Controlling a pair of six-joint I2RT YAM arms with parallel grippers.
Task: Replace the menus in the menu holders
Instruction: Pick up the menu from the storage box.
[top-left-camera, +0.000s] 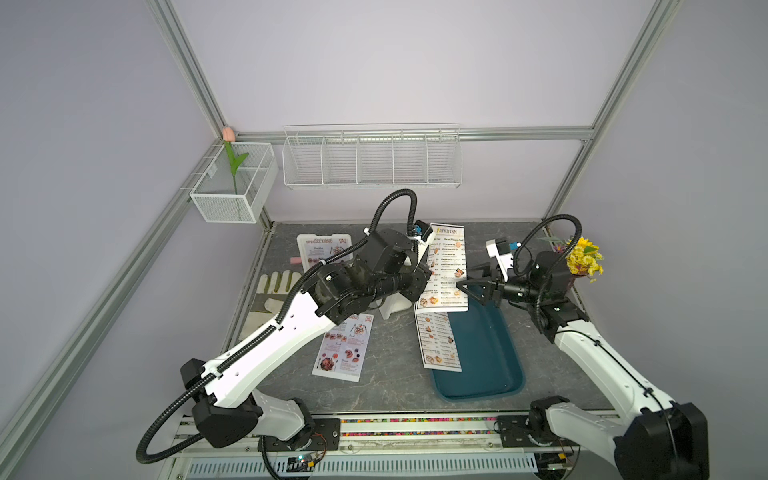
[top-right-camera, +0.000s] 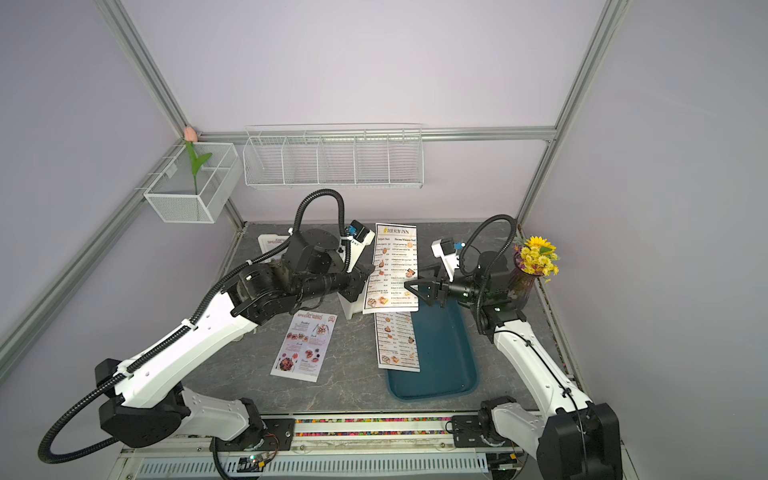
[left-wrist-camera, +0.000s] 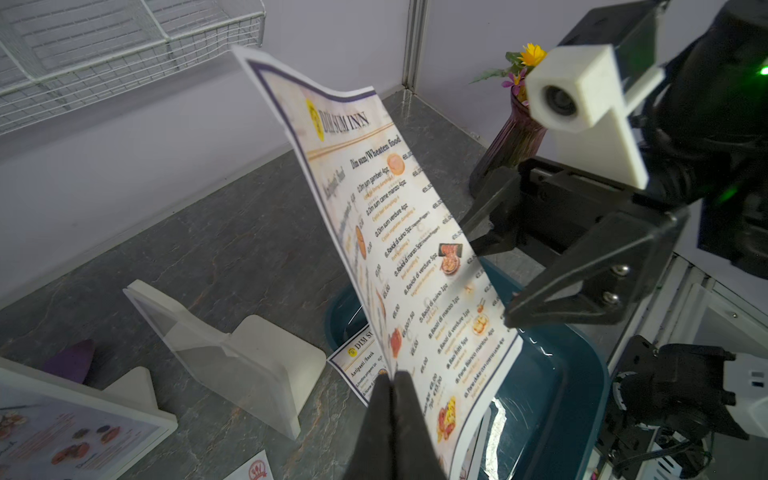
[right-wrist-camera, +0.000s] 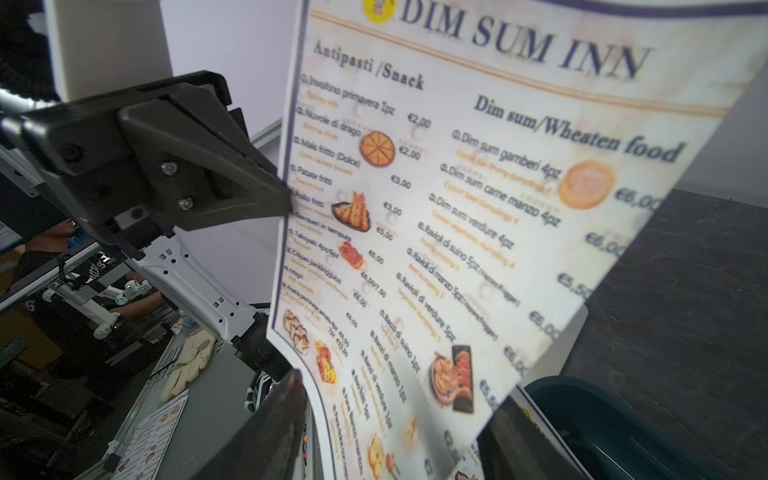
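Left claw (left-wrist-camera: 392, 399) is pinching the Dim Sum menu (top-left-camera: 446, 266) shut-tight, holding it upright at centre frame. Right claw (top-left-camera: 467, 277) is gaping wide, jaws straddling the menu's right edge, not yet gripping.

Bright even light, close-up menu (right-wrist-camera: 478, 232) blurred
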